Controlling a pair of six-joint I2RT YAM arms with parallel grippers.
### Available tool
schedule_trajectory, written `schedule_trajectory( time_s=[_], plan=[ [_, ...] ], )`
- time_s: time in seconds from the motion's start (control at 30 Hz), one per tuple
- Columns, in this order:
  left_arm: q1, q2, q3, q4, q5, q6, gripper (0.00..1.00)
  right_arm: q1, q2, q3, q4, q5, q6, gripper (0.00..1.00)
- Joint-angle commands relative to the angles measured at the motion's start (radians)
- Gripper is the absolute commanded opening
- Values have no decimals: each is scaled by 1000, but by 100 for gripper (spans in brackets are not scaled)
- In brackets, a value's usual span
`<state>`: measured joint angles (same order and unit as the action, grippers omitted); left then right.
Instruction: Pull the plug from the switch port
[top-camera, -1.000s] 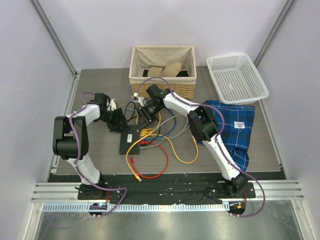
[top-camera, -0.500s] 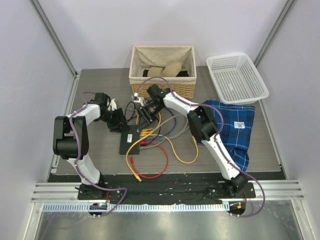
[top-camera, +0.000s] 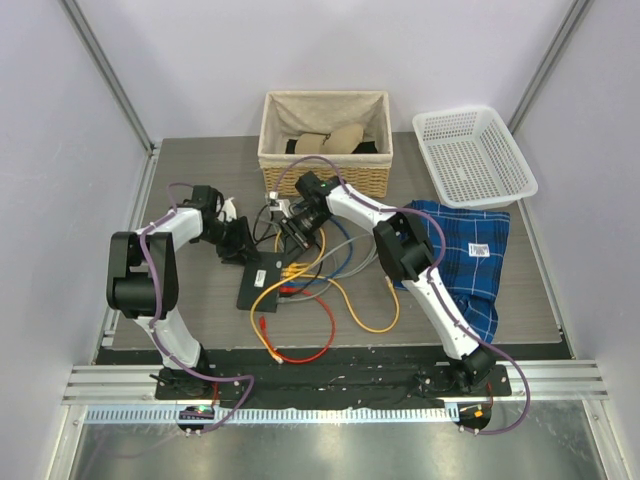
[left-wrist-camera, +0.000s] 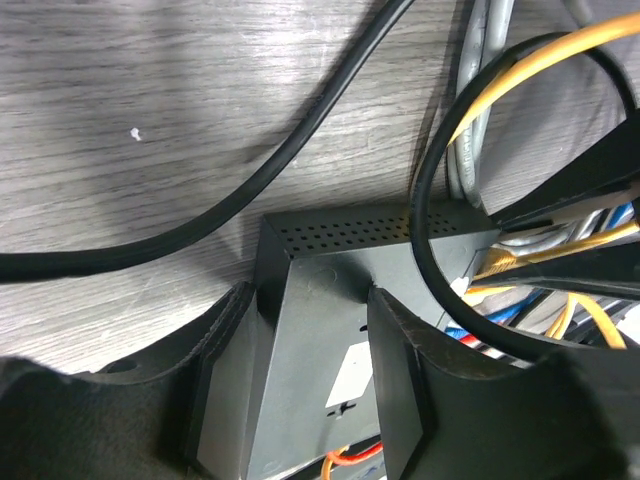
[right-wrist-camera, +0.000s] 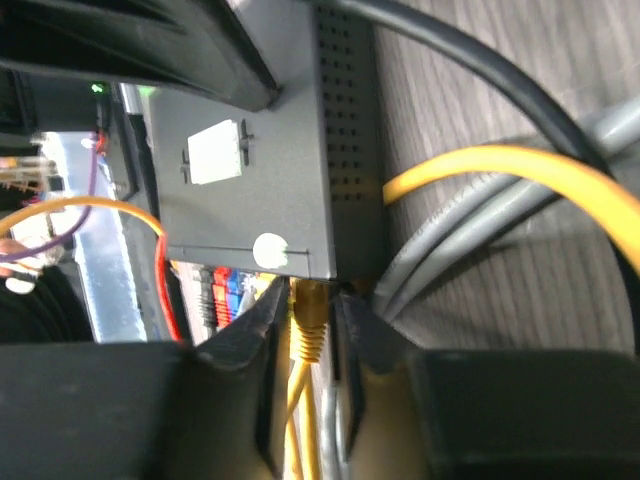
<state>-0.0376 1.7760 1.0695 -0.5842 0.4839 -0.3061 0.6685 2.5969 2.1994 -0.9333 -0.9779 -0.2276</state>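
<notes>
In the top view, the switch (top-camera: 262, 282) is lying flat on the table (top-camera: 212, 305) just left of centre, with a tangle of cables (top-camera: 330, 265) spilling to its right. Your left gripper (left-wrist-camera: 312, 298) is clamping the switch's upper end, one finger pressing on its top face and the other on its left long side. Your right gripper (right-wrist-camera: 310, 305) is pinching the yellow plug (right-wrist-camera: 308, 325) low in the right wrist view, fingers tight against both its sides, right at the port edge.

Your left arm (top-camera: 170, 335) and right arm (top-camera: 440, 300) are wearing white shells over black joints, purple cables (top-camera: 149, 262) running alongside, matte black fingers (left-wrist-camera: 400, 390) ending each
</notes>
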Motion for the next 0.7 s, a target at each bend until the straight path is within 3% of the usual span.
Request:
schedule_trajectory(
  time_s=[0.0,0.17,0.4,0.53,0.67],
  plan=[
    [-22,26,6,24,-7,7,50,26,134,-61,-226,243,-111,20],
    [-22,23,4,23,-7,10,50,25,150,-26,-289,193,-171,1],
    [-21,28,3,34,-2,15,49,16,203,60,-461,129,-319,1],
    [-22,28,0,38,-2,15,49,0,172,-1,-313,220,-190,1],
    [-22,23,-5,41,-1,18,49,-23,149,10,-240,209,-102,1]
  ],
)
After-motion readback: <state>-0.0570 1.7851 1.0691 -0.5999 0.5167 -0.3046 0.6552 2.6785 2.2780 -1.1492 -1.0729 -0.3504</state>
